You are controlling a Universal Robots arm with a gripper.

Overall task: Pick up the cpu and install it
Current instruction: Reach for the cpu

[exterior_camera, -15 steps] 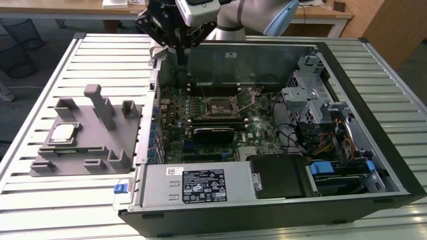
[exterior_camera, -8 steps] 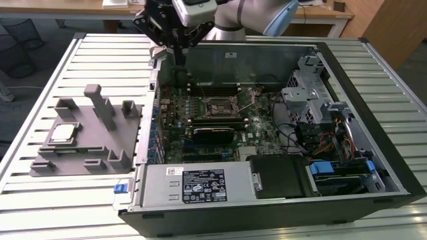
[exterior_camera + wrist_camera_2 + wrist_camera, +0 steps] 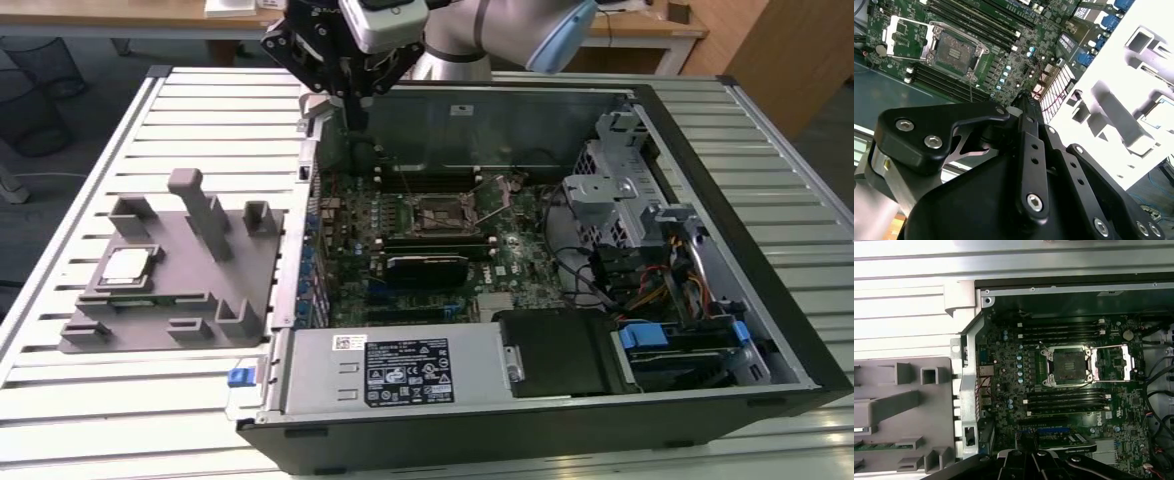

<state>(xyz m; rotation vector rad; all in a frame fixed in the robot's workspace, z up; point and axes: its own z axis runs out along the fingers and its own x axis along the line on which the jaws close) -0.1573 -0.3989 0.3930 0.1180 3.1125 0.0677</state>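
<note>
Nearest in the exterior view, the power supply (image 3: 400, 370) in the open computer case (image 3: 561, 425) carries a white printed label, its text too small to make out. Further back, towards the exterior view's left, the cpu (image 3: 127, 264) lies flat on the grey tray (image 3: 134, 335) on the slatted tabletop (image 3: 120, 420). On the motherboard the socket (image 3: 447, 215) is open and empty. Farthest, the gripper (image 3: 356, 115) hangs over the case's back edge, well apart from the cpu, fingers drawn together on nothing. I judge both picking and installing not yet done.
</note>
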